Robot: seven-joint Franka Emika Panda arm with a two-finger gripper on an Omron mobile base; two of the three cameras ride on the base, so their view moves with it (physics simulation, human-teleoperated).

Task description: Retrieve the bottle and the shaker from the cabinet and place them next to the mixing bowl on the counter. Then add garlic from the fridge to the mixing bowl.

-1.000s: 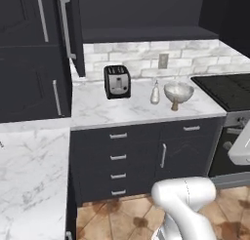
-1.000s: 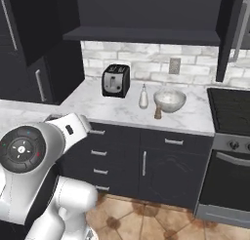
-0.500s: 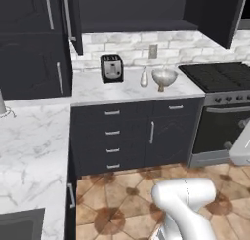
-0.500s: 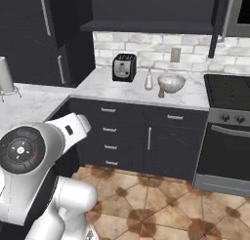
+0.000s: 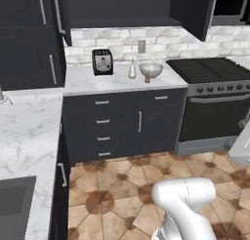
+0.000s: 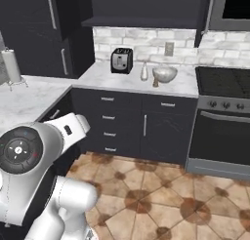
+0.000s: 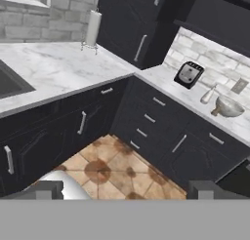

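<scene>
Bottle (image 5: 132,69) and shaker (image 5: 147,79) sit by the bowl (image 5: 150,69); with jaws wide and empty, you fetch garlic next.

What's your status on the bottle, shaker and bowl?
Gripper open, holding nothing. Bottle and shaker stand beside the mixing bowl on the counter. Open floor between base and counter.

On the counter (image 5: 117,80) stand one toaster (image 5: 102,62), one bottle (image 5: 132,69), one shaker (image 5: 147,78) and one mixing bowl (image 5: 151,69) — beside one stove (image 5: 210,70).
</scene>
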